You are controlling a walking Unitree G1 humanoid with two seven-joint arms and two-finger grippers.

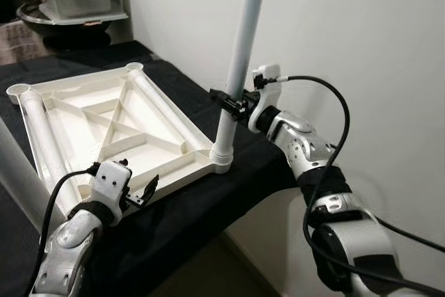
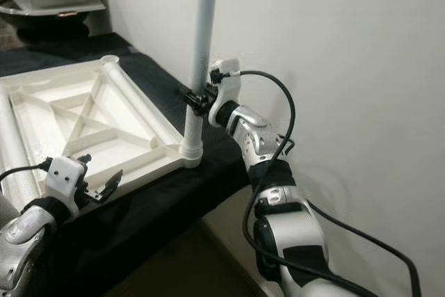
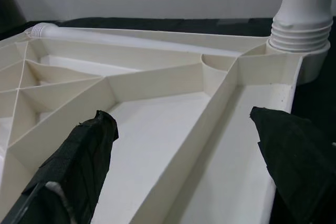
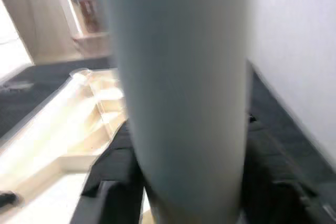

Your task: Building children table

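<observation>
The tabletop [image 1: 118,130] is cream plastic, smooth with a slight sheen, ribbed underneath. The leg [image 1: 240,60] is matt white plastic, threaded at its foot. Black cloth [image 1: 208,199], matt and soft, lies beneath. Silver arm shells look glossy.

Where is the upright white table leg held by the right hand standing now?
The table leg stands in the near right corner socket of the upside-down tabletop, beside the wall, gripped by the right hand.

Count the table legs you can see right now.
4: one upright leg in the tabletop's near-right corner socket, held by the right gripper; another upright at the near-left corner; two loose legs lying in the upturned tabletop. Others may be hidden.
</observation>
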